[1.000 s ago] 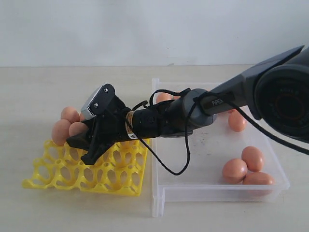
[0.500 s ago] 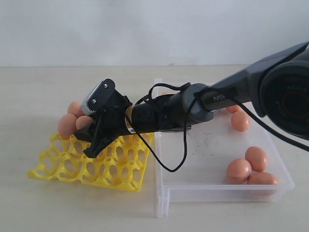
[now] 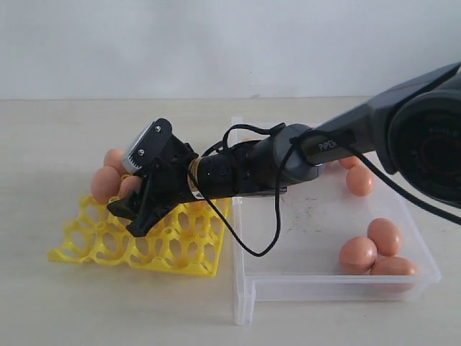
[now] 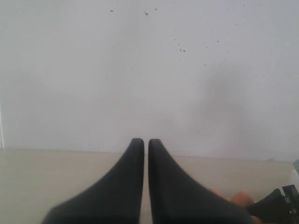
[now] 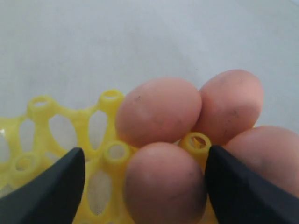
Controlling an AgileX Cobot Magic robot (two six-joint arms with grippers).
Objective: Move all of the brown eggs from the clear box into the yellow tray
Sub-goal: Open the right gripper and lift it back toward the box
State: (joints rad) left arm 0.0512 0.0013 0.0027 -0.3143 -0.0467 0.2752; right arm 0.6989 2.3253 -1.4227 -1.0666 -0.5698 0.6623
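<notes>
The right gripper [image 5: 145, 151] reaches across to the far left corner of the yellow tray [image 3: 180, 256]. Its fingers [image 5: 51, 191] are spread wide and grip nothing. A brown egg [image 5: 166, 184] sits in a cup directly between them. One finger stands clear of the shell and the other is just beside it; I cannot tell whether that one touches. The egg seems to stand on end, with its long axis rising out of the cup.

Three more eggs [image 5: 159, 112] fill the neighbouring cups just beyond it, touching one another. Any sideways drift of the jaws would therefore risk nudging the group. The safe way out looks to be straight back and up along the arm's own line.

At least five eggs [image 3: 358, 254] lie in the clear box [image 3: 288, 288]. Three cluster at its near right corner and two sit by the far right edge, so the right arm is the nearer one.

The left gripper [image 4: 145, 142] has its fingertips pressed together, holds nothing, and is well apart from the work.
</notes>
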